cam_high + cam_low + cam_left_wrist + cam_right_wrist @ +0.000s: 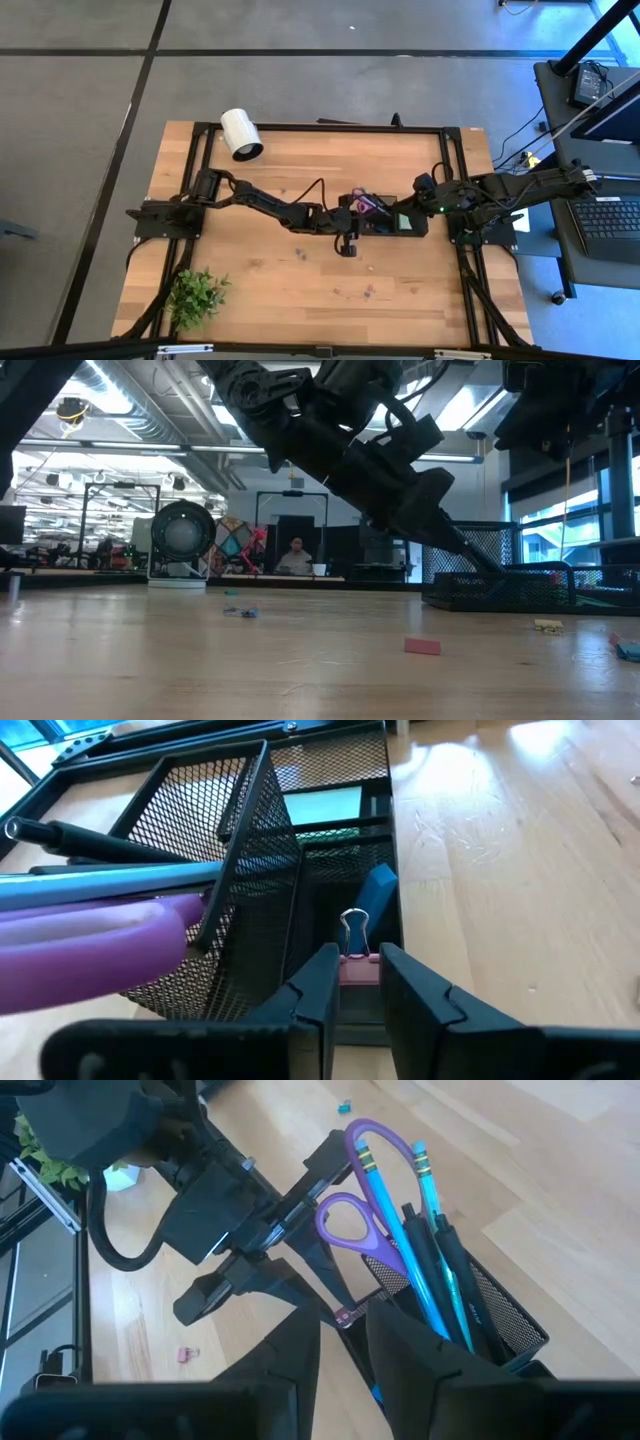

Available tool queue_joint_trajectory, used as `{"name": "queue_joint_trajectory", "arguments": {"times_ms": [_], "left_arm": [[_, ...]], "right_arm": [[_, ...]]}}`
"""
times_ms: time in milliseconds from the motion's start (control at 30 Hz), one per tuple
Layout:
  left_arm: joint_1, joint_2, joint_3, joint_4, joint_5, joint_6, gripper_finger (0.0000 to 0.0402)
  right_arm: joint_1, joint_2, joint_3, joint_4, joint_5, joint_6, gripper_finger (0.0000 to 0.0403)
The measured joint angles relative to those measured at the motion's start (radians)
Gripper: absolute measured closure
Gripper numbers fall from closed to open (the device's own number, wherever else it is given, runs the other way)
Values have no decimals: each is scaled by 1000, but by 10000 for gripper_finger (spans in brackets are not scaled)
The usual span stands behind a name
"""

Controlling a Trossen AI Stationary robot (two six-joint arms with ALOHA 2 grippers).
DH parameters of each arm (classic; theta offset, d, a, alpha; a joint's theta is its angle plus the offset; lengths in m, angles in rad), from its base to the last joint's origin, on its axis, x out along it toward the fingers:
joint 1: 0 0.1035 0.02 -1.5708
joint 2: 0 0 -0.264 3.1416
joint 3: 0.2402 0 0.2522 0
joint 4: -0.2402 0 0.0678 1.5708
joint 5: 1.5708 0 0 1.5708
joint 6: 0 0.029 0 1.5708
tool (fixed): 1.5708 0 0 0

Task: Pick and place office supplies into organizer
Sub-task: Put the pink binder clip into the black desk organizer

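Between the left gripper's (358, 992) clenched jaws sat a pink binder clip (354, 963), directly over the organizer's (250, 890) low compartment; release should follow only once centred. Right gripper (340, 1345) state: partly open.

Both arms looking matte black, chunky jointed segments w/ rounded housings at each joint. Left arm (265, 205) is carrying a thin black cable looping off its top near the wrist. Right arm (500, 188) is showing a tiny green light just behind its wrist block. Left gripper (358, 988): two flat, dark, wedge-shaped fingers w/ smooth inner faces. Right gripper (343, 1350): same blunt black pair, boxy body behind the jaws.
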Motion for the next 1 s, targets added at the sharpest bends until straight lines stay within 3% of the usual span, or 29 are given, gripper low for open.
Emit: {"name": "queue_joint_trajectory", "arguments": {"times_ms": [1000], "left_arm": [[0,0,0,0,-4,-9,321]], "right_arm": [[0,0,0,0,0,-19,313]]}}
